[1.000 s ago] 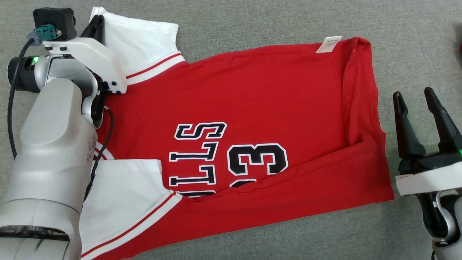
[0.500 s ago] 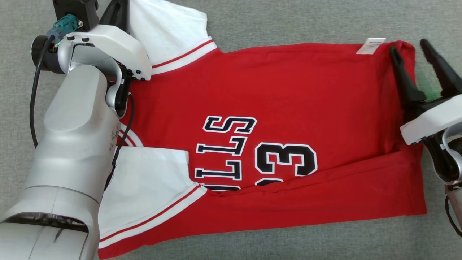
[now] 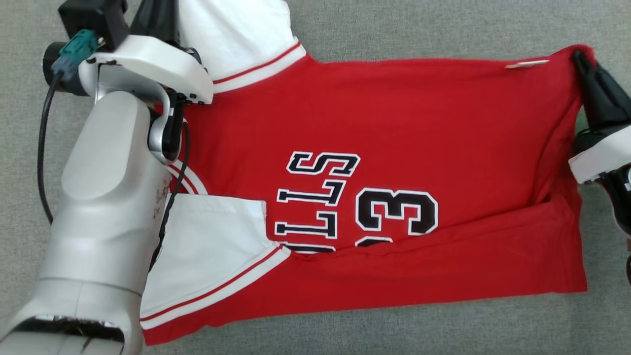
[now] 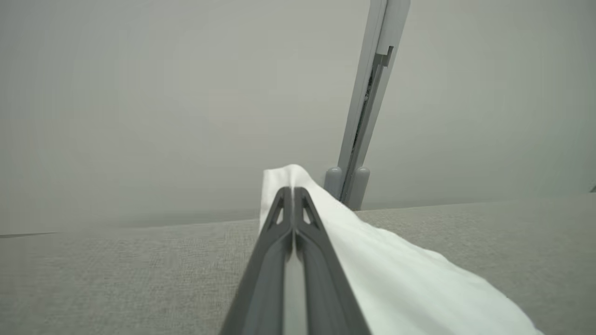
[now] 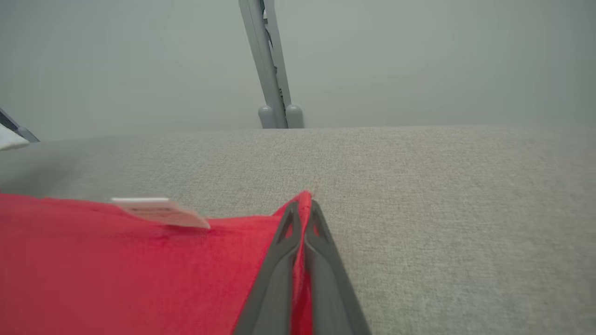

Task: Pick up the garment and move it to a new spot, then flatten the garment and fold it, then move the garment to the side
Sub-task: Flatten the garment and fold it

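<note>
Okay, both far corners are pinched. Left end effector (image 3: 157,17) is clamped on the far sleeve (image 3: 236,29); in its wrist view the fingers (image 4: 270,260) sit flat together with white cloth bunched at the tips. Right end effector (image 3: 584,69) is clamped on the far hem corner (image 5: 305,197), red cloth between the closed fingers, label (image 3: 526,63) just beside it.

Jersey (image 3: 394,123) lies print-up across the counter (image 3: 394,29), neck to my left, hem to my right. The near long edge is already turned over as a flap (image 3: 443,266) covering part of the lettering. I read this as the start of folding the far edge toward me.

Risks as I see them:
- Both grips are tip-only on thin cloth. Pulling the arms apart too hard could strip a corner out.
- Left holds the sleeve, not the shoulder, so the body may sag and the fold line skew.
- Uneven lift or speed between arms gives a diagonal crease.
- Dragging across the counter could undo the flap.
- Left arm's cable (image 3: 172,197) hangs over the cloth and could snag it.

Container-wise: jersey lies bare on the counter, inside nothing.
</note>
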Available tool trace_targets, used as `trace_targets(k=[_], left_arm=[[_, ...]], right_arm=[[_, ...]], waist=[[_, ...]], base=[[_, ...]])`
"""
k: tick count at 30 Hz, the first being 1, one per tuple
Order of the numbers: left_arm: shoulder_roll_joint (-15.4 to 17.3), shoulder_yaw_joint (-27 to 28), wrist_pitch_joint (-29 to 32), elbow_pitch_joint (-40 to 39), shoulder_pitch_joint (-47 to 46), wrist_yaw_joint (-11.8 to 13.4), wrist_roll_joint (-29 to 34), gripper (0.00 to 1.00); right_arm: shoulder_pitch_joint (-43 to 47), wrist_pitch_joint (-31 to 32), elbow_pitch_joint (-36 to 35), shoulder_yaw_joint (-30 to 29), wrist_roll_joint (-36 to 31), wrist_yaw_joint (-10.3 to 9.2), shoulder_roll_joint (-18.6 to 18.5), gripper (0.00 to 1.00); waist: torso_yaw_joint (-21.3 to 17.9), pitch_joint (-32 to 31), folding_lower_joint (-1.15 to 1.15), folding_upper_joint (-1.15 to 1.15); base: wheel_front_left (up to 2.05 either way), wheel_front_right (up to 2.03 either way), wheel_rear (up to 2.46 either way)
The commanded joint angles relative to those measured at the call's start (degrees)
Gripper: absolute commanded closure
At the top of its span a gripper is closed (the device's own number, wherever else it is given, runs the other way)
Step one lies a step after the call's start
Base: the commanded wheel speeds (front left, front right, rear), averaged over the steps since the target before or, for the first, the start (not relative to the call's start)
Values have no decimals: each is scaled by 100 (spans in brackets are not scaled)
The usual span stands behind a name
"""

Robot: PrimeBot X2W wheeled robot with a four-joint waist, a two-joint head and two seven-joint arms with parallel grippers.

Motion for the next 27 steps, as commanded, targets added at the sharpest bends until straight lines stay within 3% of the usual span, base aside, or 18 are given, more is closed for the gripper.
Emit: trace_targets(k=[1, 13, 21, 27], left_arm=[[88, 114, -28, -408, 231, 86, 39, 100], [51, 550, -23, -3639, 2465, 382, -61, 100], [15, 631, 103, -4825, 4133, 604, -425, 100], [-3, 549, 380, -5099, 5257, 779, -672, 100]], right_arm=[[-68, -138, -52, -93, 74, -2, -58, 100], [693, -430, -670, -391, 840, -2, 76, 100], [1632, -428, -1033, -480, 1311, -1, 128, 100], [2309, -520, -1183, -530, 1426, -1, 248, 100]], waist=[[11, -77, 0, 0], [91, -517, 0, 0], [102, -668, 0, 0], [46, -772, 0, 0]], base=[[0, 0, 0], [0, 0, 0], [0, 0, 0], [0, 0, 0]])
